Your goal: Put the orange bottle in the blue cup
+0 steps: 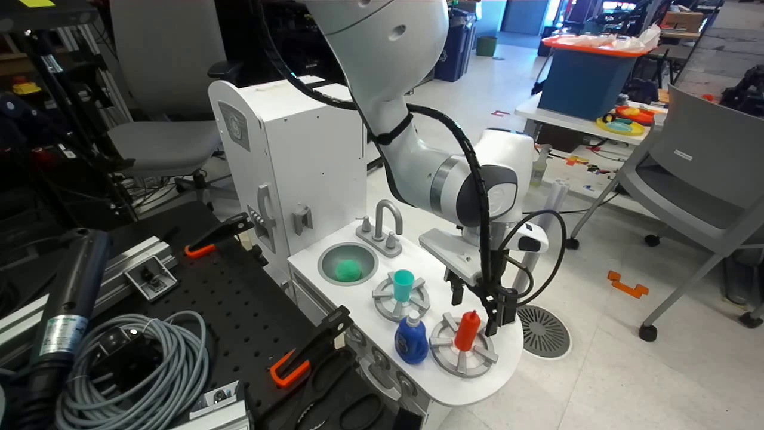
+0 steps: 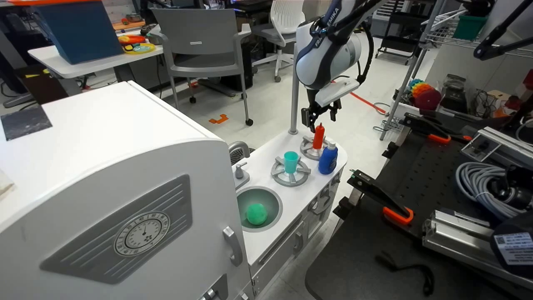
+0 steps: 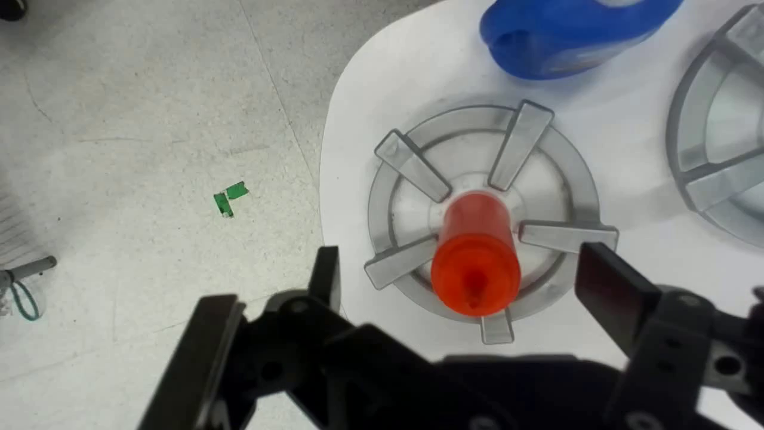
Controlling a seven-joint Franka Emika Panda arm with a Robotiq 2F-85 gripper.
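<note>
Orange bottle (image 1: 467, 332) upright on the near right burner (image 1: 462, 362) in an exterior view; blue cup (image 1: 403, 286) on the far left burner (image 1: 382, 293). Gripper (image 3: 459, 263) wide, empty, near bottle's tip. Judged best: centre, lower straight, squeeze gently mid-body, clear of blue jug (image 1: 411, 340) just left.

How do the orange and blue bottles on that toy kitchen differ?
The orange bottle is slim; the blue bottle is broader. The orange bottle ends in a narrow tip, the blue bottle in a white cap. The orange bottle stands on a burner, the blue bottle on the counter beside it. Both stand upright.
</note>
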